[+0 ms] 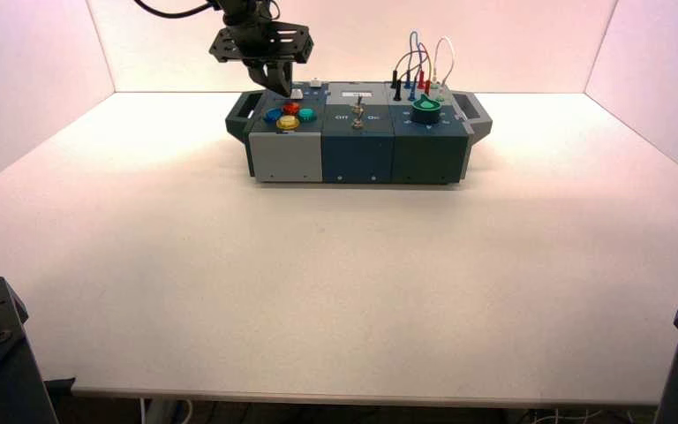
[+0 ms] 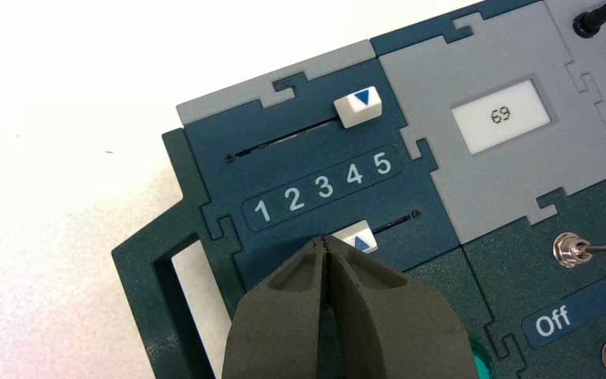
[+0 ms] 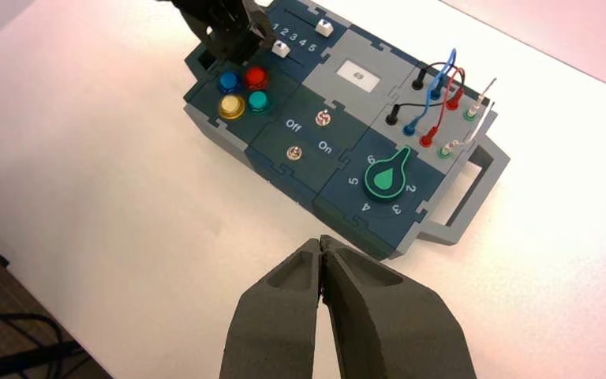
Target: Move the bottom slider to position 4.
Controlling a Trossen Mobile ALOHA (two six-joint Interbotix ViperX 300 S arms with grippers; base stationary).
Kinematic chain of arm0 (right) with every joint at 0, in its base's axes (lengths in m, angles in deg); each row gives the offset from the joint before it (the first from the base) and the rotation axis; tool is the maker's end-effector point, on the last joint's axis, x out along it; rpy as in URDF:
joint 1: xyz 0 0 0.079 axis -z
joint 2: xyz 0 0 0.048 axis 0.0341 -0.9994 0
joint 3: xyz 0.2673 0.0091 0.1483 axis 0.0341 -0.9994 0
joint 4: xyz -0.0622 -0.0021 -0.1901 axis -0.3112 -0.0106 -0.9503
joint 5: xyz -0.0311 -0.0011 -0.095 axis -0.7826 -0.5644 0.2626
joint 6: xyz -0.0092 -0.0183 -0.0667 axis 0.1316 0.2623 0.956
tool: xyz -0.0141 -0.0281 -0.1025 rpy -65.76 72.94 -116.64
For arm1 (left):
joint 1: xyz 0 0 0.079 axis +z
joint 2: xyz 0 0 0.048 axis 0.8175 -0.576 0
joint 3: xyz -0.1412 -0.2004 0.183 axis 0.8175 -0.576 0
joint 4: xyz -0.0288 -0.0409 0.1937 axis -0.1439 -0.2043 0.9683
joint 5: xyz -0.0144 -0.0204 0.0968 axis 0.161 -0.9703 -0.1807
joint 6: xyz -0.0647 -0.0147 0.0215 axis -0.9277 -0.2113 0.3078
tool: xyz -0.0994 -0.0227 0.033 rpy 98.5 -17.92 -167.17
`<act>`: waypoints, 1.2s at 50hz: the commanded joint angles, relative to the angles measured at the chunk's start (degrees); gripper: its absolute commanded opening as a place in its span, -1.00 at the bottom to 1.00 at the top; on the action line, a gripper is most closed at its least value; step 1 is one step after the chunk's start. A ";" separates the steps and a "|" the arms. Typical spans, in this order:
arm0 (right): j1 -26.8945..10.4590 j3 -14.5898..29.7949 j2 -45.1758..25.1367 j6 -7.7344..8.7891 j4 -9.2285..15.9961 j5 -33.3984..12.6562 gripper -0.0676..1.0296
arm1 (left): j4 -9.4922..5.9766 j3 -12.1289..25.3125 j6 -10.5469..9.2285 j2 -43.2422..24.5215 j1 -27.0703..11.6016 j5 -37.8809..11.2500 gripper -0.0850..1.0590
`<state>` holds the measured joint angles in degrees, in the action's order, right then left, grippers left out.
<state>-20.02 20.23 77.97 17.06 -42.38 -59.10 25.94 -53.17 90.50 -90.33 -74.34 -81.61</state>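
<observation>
Just beside the left gripper's tips, on the side toward the high numbers, you have the small white blocky knob with a blue arrow; it rides the slider track nearer the coloured push-buttons on the dark blue panel, its arrow between 3 and 4, by your eye nearer 3. Your left fingers are clenched together with nothing between them; whether they touch the knob, you can't tell. The track runs crosswise to the fingers, along the printed row of white numerals; the tips stand on its low-number side, so a short push along it, away toward 5, should suit; go gently, as overshooting 4 looks easy. Your right gripper, also closed and empty, waits well apart from the knob; the left is clearly nearer.
</observation>
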 commanded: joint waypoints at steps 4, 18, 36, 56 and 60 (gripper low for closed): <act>0.09 0.70 0.70 0.18 -0.35 0.97 -0.92 | -0.18 1.76 -0.18 1.14 -0.70 0.09 -0.92; 0.18 0.44 0.79 0.18 -0.35 2.46 -0.92 | -0.35 2.64 -0.26 0.62 -0.97 -0.70 -0.92; 0.35 0.44 0.79 0.18 -0.53 2.72 -0.92 | -0.53 3.08 -0.18 0.09 -1.23 -0.70 -0.92; 1.05 0.26 0.79 0.18 -0.62 3.25 -0.92 | -0.79 3.16 -0.18 -0.09 -1.32 -0.79 -0.92; 0.97 0.18 0.79 0.18 -0.62 3.16 -0.92 | -0.79 3.16 -0.18 -0.09 -1.32 -1.05 -0.92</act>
<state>-19.23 19.71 77.97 17.15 -43.08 -56.37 25.41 -51.41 90.50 -91.64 -75.14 -82.67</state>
